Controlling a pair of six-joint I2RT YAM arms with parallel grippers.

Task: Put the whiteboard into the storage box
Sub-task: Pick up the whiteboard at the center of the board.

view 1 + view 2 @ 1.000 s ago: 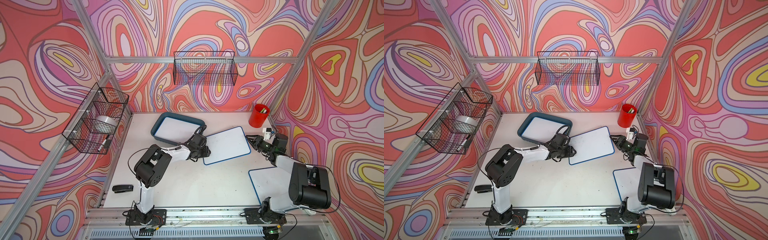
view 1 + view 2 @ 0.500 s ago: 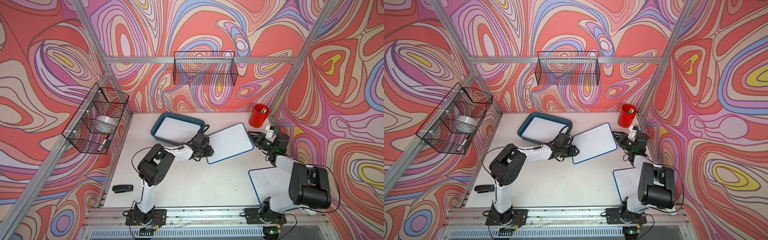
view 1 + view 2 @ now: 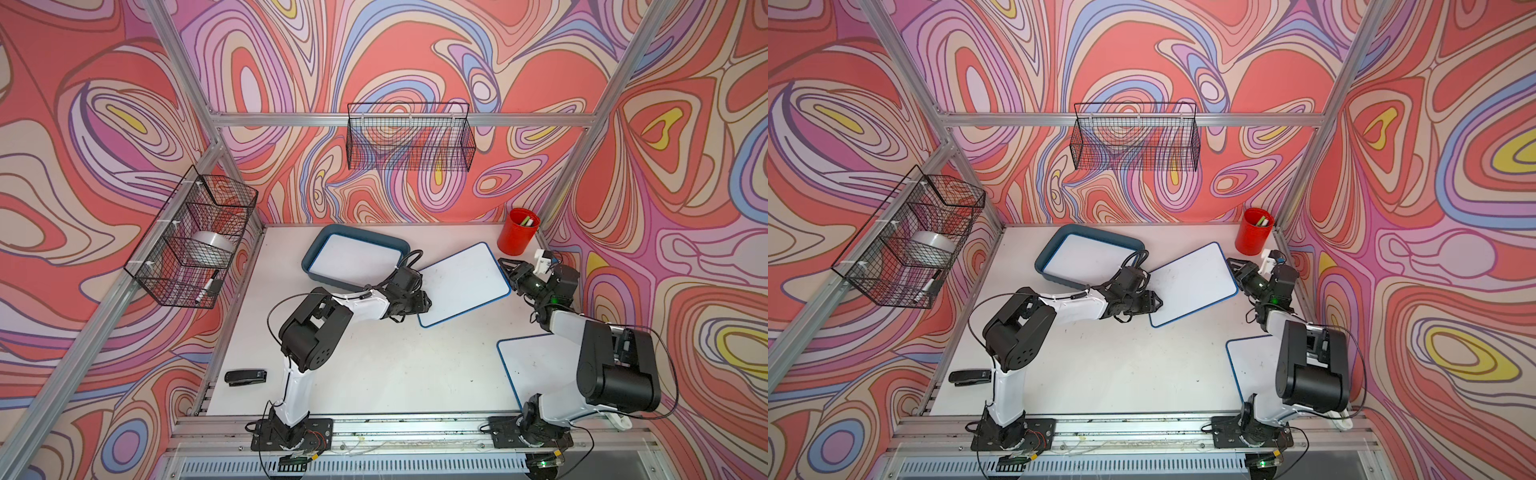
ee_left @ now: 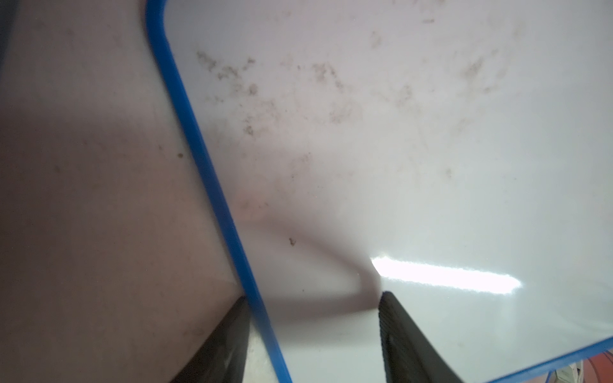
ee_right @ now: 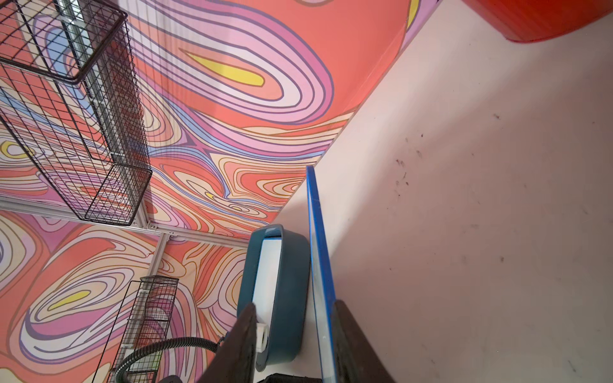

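The whiteboard [image 3: 463,284] [image 3: 1192,282], white with a blue rim, sits mid-table, just right of the storage box [image 3: 332,281] [image 3: 1059,279]. My left gripper [image 3: 427,300] [image 3: 1158,302] is at its near left edge. In the left wrist view the blue rim of the whiteboard [image 4: 365,132] runs between the jaws of this gripper [image 4: 313,298], which stand well apart. My right gripper [image 3: 503,262] [image 5: 295,303] is at the opposite edge. There the whiteboard [image 5: 316,248] shows edge-on against one finger, with a wide gap to the other.
Another board [image 3: 353,257] lies inside the teal box. A further one [image 3: 536,370] lies under the right arm. A red cup [image 3: 517,232] stands at the back right and a black stapler [image 3: 245,376] at the front left. Wire baskets [image 3: 409,137] [image 3: 195,237] hang on the walls.
The whiteboard has turned and shifted a little right and back, with both grippers following at its edges. Most of this came early; the last half second shows little motion.
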